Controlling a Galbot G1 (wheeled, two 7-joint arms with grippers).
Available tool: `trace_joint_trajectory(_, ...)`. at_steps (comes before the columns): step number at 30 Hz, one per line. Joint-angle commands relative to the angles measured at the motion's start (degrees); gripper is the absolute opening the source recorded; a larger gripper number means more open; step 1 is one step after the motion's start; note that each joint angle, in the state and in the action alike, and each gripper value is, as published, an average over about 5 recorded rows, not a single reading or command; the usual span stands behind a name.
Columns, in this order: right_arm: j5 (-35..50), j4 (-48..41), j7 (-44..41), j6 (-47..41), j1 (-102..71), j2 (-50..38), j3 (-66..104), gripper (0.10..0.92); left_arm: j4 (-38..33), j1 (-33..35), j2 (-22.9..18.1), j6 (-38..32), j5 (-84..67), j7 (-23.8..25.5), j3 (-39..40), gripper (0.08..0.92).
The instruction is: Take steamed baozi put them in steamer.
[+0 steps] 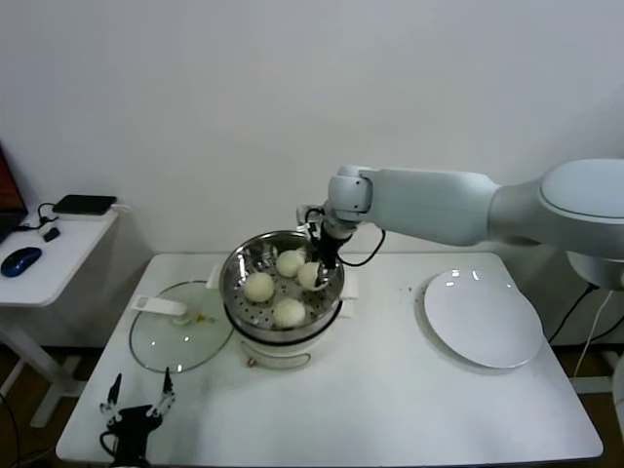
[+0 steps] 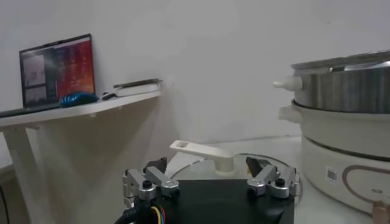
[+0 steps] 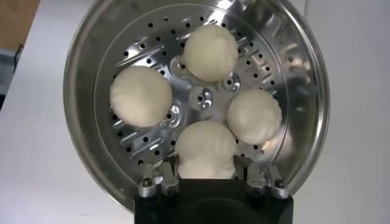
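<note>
The steamer (image 1: 232,271), a shiny perforated steel basket on a white pot base, stands at the table's middle. Several off-white baozi lie in it: one at the back (image 1: 290,261), one at the left (image 1: 258,286), one at the front (image 1: 290,312). My right gripper (image 1: 318,265) reaches into the basket's right side and is shut on one more baozi (image 1: 309,276). In the right wrist view the gripper (image 3: 206,161) pinches that baozi (image 3: 206,146) low over the basket floor (image 3: 137,58). My left gripper (image 1: 139,390) hangs open and empty at the table's front left.
An empty white plate (image 1: 483,317) lies right of the steamer. A glass lid (image 1: 180,336) with a white handle lies left of it, just beyond my left gripper (image 2: 207,165). A side table (image 1: 49,253) with a mouse stands at the far left.
</note>
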Motion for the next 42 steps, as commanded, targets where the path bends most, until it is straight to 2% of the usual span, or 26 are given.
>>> trace_joint_trajectory(1,-2.4,-0.7,-0.2,0.5,-0.9,0.5,0.1,0.619,0.1,0.0,-0.6,-0.1,-0.1,0.0,-0.2,0.823)
trace_joint_trajectory(14,-2.8,-0.4,-0.4,2.2,-0.4,0.1,-0.2,0.634,-0.3,-0.1,-0.4,0.7,-2.3,0.3,-0.2,0.823)
trace_joint_trajectory(22,-0.2,0.5,-1.5,2.9,2.7,-1.6,-0.5,0.801,-0.6,-0.2,-0.3,0.9,-2.1,0.3,-0.1,0.823)
trace_joint_trajectory(26,1.3,2.1,-0.5,1.9,5.1,-5.0,-0.5,0.821,-1.0,-0.1,-0.2,1.0,-1.8,0.3,-0.2,0.823)
trace_joint_trajectory(29,3.8,4.8,4.8,-1.7,6.1,-9.9,1.0,0.822,-1.3,0.0,-0.2,1.1,-1.8,0.3,-0.5,0.823)
trace_joint_trajectory(34,8.9,12.7,21.0,-6.5,3.9,-19.7,8.1,0.823,-1.2,0.1,-0.3,0.7,-1.6,0.3,-0.5,0.823)
trace_joint_trajectory(42,5.7,24.2,41.7,-4.1,-13.2,-33.3,27.6,0.823,-1.7,0.4,-0.5,0.2,-1.2,0.3,-0.2,0.823)
